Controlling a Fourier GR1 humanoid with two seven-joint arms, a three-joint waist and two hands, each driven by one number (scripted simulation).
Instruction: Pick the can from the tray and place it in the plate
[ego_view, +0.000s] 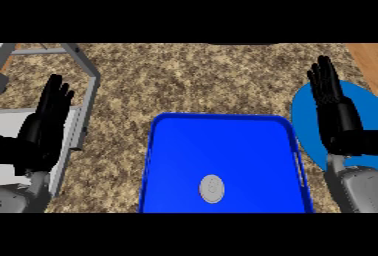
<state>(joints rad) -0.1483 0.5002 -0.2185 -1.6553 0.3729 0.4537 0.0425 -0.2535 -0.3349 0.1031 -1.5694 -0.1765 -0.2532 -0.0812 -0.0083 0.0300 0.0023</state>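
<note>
Nothing grasped yet. Shows the can (212, 188) upright on the blue tray (221, 145), seen from straight above as a grey lid, close to the tray's near edge and roughly midway between its side rims. Stands clear of every rim, so probably open to fingers from either side without fouling the wall.

Places the tray at the middle of the counter's (207, 75) near edge, with the lighter blue plate (305, 112) just beside its right rim at the counter's right edge. Touching or slightly apart cannot be told. Makes for a short carry, likely the reason the two sit side by side.

Holds the right hand (334, 112) released, fingers straight and pointing toward the counter's far edge, above the plate and hiding much of it. Sits on the plate's side of the tray, so plausibly the hand for the job. Rests the left hand (46, 122) open as well, fingers up, at the counter's left edge over a grey frame (87, 65) — well apart from the can, past the tray's left rim.

Reads as the very start: can untouched, plate bare where visible. Calls next for moving the right hand over the tray's right rim and down, then curling round the can's side. Worth guarding against a fingertip nudge tipping the can, and a clip on the raised rim on the way out. Cannot judge the can's height from so steep a view.
</note>
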